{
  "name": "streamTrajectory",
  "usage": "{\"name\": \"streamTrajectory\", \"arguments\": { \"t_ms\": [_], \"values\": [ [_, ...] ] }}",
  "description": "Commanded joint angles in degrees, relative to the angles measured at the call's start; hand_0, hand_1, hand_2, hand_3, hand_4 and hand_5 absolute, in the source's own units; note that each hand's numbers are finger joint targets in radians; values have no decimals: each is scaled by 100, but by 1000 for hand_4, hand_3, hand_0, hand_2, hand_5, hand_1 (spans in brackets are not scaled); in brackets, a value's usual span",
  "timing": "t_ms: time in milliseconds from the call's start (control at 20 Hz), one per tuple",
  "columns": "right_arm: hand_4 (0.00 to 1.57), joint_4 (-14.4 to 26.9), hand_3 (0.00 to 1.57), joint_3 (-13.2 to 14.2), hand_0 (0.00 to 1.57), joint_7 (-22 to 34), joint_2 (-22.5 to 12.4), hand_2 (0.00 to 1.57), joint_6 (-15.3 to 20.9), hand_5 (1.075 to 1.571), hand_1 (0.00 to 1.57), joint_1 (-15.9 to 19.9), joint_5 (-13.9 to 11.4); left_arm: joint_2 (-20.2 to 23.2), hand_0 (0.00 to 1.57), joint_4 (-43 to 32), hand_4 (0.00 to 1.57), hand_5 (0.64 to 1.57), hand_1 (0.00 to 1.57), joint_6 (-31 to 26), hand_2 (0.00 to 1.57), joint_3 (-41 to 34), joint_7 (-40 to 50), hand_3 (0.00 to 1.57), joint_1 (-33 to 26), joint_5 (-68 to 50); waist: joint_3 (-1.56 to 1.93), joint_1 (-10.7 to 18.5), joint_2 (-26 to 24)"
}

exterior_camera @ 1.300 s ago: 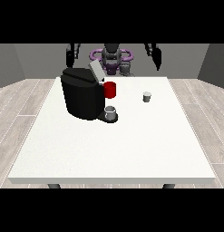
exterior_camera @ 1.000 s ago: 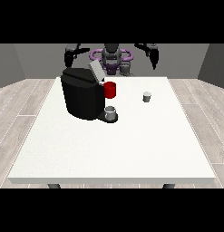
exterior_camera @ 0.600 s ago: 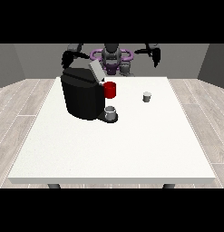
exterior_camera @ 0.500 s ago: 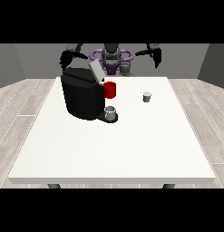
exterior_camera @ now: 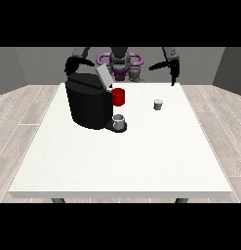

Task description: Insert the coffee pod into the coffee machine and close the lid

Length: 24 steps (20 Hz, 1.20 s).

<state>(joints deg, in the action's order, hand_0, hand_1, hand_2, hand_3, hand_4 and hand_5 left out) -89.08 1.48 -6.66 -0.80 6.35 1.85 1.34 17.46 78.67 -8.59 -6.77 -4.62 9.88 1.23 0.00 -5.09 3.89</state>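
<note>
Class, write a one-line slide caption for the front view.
Small grey coffee pod sits untouched on the white table, right of the black coffee machine with its lid raised.

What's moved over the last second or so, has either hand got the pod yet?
No. The hand at the view's right has swung out from beside the body and come down to hang over the table's far edge. The pod, coffee machine and its raised lid have not moved.
</note>
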Motion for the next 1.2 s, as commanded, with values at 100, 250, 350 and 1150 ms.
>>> {"name": "streamTrajectory", "arguments": {
  "t_ms": [100,250,350,1150],
  "values": [
    [281,114,0,52,0,190,-9,0,-15,1571,0,402,102,385,0,-812,0,1571,0,-148,0,-94,233,0,673,312,0,-122,247],
    [332,241,0,148,0,71,-92,0,92,1571,0,902,28,432,0,-1407,0,1571,0,-53,0,-317,-44,0,1120,292,-1,-162,775],
    [352,80,0,-383,0,115,74,0,236,1571,0,506,-148,473,0,-1914,0,1571,0,-72,0,-330,-398,0,1076,442,-3,-270,737],
    [356,793,0,110,0,590,-236,0,284,1571,0,947,-227,215,446,-3321,0,1571,446,461,606,182,-683,295,1496,1629,-2,-120,497]
  ]
}}
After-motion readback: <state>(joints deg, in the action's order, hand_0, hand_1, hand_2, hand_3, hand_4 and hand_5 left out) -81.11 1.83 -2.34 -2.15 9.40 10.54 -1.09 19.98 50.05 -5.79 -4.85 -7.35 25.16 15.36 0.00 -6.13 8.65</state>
